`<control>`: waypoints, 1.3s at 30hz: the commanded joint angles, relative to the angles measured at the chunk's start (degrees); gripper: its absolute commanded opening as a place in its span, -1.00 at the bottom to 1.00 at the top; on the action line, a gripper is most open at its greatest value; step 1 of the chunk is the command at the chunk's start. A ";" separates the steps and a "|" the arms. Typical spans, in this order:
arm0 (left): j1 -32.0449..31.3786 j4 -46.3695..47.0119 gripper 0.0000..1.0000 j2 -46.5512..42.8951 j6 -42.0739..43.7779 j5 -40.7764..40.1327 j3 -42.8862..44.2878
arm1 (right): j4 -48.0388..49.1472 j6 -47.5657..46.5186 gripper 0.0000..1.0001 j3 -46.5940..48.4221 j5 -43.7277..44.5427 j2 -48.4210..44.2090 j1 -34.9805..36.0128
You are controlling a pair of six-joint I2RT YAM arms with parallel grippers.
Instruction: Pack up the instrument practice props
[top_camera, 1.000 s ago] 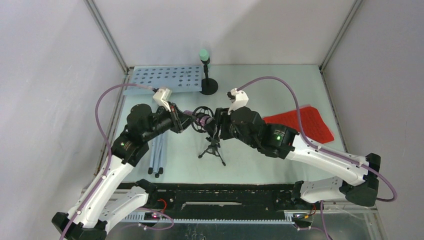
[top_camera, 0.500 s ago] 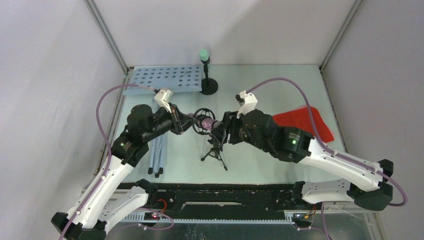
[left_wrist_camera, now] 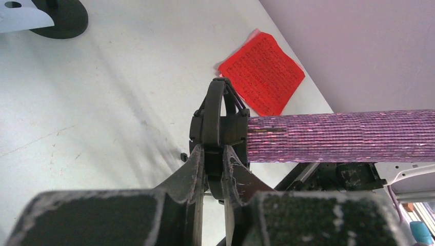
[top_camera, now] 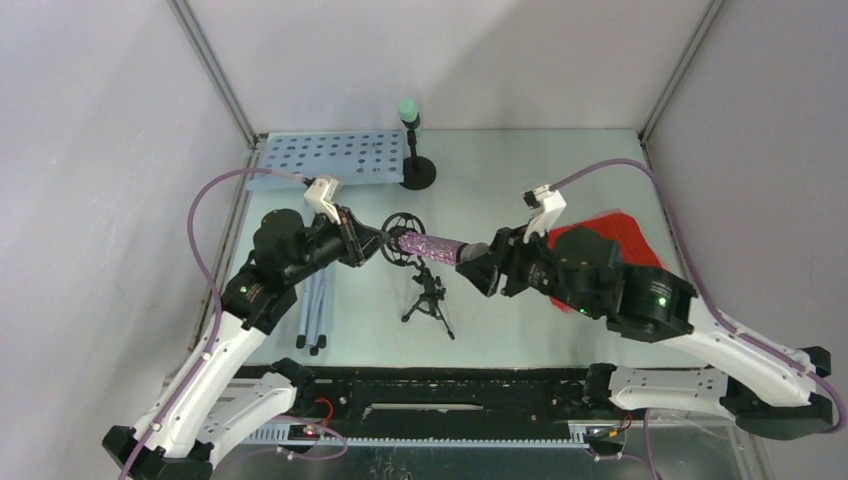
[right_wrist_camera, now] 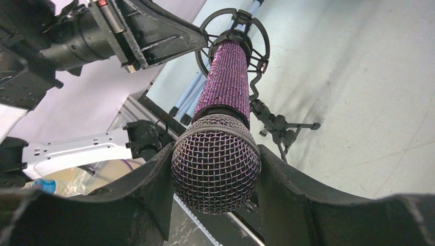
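In the left wrist view I see the left gripper (left_wrist_camera: 213,154) pinching the black mic mount (left_wrist_camera: 217,115), a wire ring with an inner clip on a small three-legged foot. Both fingertips press the lower rim of the ring edge-on, and the ring stands upright just past them. The glittery purple microphone (left_wrist_camera: 338,136) lies level, and its tail end meets the mount's inner clip directly beyond these jaws and to their right. In the right wrist view the right gripper (right_wrist_camera: 215,174) is clamped on the round mesh head of that microphone. Its fingers (right_wrist_camera: 149,195) bear on either side of the mesh, and the sequinned barrel runs straight out ahead of the jaws to the ring. From above, the microphone bridges the two grippers and the mount's legs hang under that bridge, nearer the left jaws. I cannot tell whether the feet touch the pale table (top_camera: 540,170). On the near side of the left jaws, partly under that arm, the folded blue-grey tripod (top_camera: 317,305) lies flat. Well beyond the left jaws, toward the back wall, the pale blue perforated music desk (top_camera: 330,158) lies flat. Just beside its right end, the mint microphone (top_camera: 407,108) stands upright in a black round-base mic mount (top_camera: 418,174). Behind the right jaws the red score sheet (top_camera: 612,222) lies flat on the table, partly covered by the right arm.
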 commanded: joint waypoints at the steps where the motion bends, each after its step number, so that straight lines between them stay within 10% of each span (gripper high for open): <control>1: 1.42 -1.73 -1.00 -0.15 3.73 -4.92 0.52 | -2.53 -2.22 -0.82 3.36 1.00 -5.16 -0.30; 39: 1.34 13.07 -1.00 2.35 3.18 7.93 5.70 | -15.06 5.73 -1.00 -5.31 16.29 0.02 -2.56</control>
